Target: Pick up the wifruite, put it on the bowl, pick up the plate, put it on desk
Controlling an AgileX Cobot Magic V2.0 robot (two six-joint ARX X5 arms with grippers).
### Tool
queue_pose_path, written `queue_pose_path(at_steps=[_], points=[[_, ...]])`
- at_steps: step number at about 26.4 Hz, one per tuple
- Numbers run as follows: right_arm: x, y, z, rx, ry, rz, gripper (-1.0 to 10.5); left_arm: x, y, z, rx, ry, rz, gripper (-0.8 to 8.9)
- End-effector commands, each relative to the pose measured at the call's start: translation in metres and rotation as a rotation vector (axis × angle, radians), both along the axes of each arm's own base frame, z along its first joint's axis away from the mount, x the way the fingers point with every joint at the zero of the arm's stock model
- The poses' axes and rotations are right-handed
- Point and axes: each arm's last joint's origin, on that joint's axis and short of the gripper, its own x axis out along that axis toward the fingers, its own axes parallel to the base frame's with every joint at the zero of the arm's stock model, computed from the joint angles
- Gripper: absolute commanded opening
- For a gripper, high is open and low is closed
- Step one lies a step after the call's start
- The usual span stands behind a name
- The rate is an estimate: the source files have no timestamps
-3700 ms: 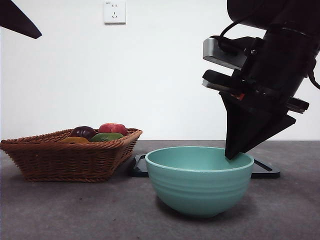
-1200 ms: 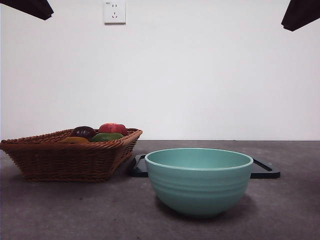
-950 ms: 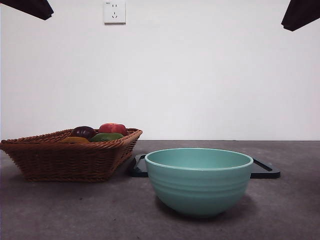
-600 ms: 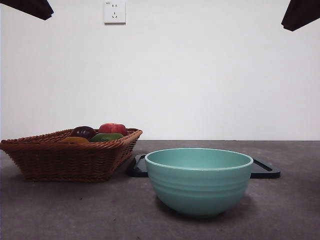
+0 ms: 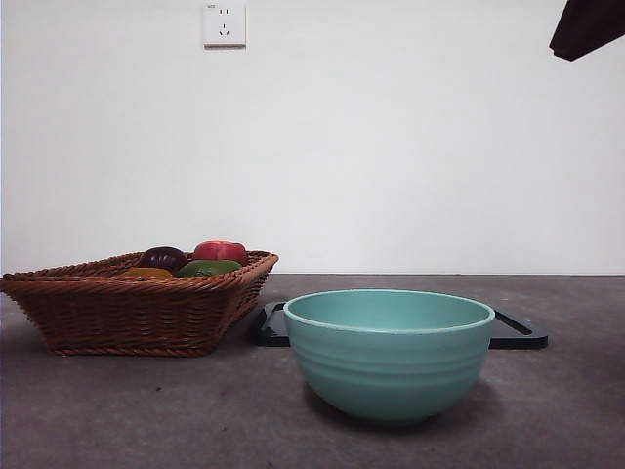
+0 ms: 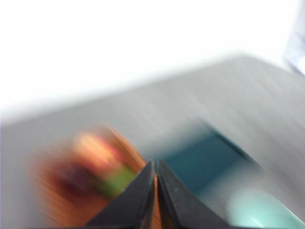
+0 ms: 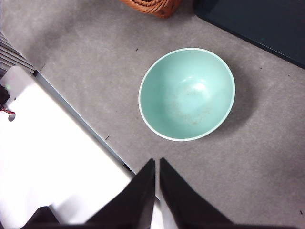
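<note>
bowl [image 5: 389, 354] empty, centre frame on worktop [image 5: 146, 410]
basket [image 5: 137, 303] at left holds apple [image 5: 220, 251], dark fruit [image 5: 162, 258]; left hand [image 6: 155, 168] and right hand [image 7: 157, 167] closed, holding nothing

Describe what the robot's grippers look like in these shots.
Each gripper has two matte black jaws, wedge-shaped and tapering to narrow tips: the left gripper shows blurred, the right gripper sharp. No cables or markings show on them. In the front view only a plain black tip shows at a top corner.
</note>
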Motion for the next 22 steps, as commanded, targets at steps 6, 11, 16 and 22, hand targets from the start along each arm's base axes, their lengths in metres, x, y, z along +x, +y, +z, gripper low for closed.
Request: queue_pose_path(at_steps=[6,11,16,22], points=[[0.001,0.002,0.004,0.005,-0.023,0.016,0.1,-0.026,0.035,-0.033,-0.001,-0.363,0.389,0.09],[0.001,0.002,0.004,0.005,-0.023,0.016,0.1,-0.028,0.042,-0.076,0.016,-0.328,0.512,0.09],[0.001,0.002,0.004,0.005,-0.023,0.016,0.1,-0.028,0.045,-0.118,0.033,-0.269,0.558,0.09],[0.001,0.002,0.004,0.005,-0.023,0.016,0.1,-0.029,0.045,-0.157,0.048,-0.208,0.566,0.09]])
